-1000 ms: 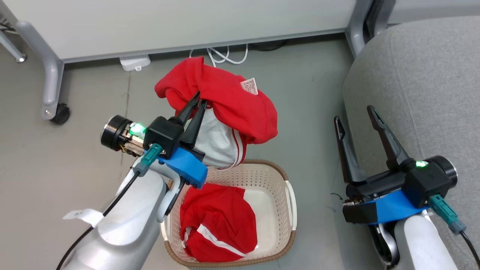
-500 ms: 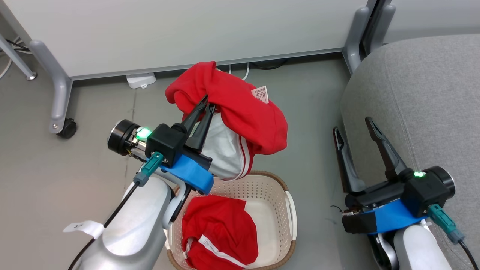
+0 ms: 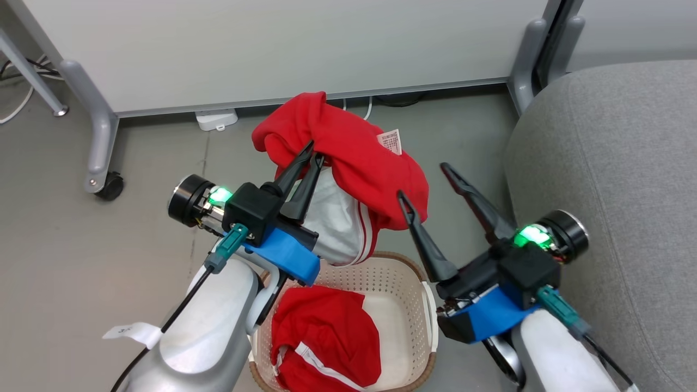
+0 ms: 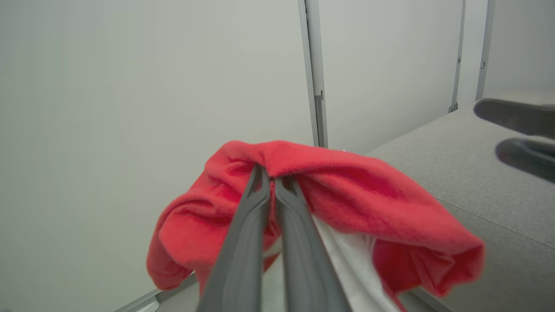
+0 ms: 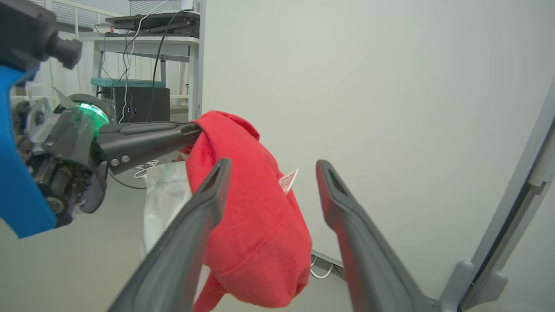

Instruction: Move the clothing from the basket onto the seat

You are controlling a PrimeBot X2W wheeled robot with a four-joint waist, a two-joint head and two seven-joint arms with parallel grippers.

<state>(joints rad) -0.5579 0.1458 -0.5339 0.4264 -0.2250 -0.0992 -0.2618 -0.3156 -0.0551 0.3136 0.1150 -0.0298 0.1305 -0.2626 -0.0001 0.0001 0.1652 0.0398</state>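
Observation:
My left gripper (image 3: 313,150) is shut on a fold of the red clothing (image 3: 354,163), which hangs above the cream basket (image 3: 430,305), its white panel and stripes dangling to the rim. In the left wrist view the gripper (image 4: 269,171) pinches the top of the draped red fabric (image 4: 347,186). My right gripper (image 3: 422,181) is open just right of the hanging clothing, its left fingertip close to the cloth. Its wrist view shows the gripper (image 5: 274,164) framing the garment (image 5: 256,216) and white label tag (image 5: 288,180). A second red garment (image 3: 326,337) lies in the basket. The grey seat (image 3: 610,190) is at the right.
A white partition panel (image 3: 272,49) on grey legs with a castor (image 3: 111,185) stands behind. A white power strip (image 3: 216,118) and cables lie on the grey floor beneath it. Open floor spreads at the left.
My right gripper has swung left and up from beside the seat to the hanging clothing. The head camera has shifted, and the left gripper still holds the garment.

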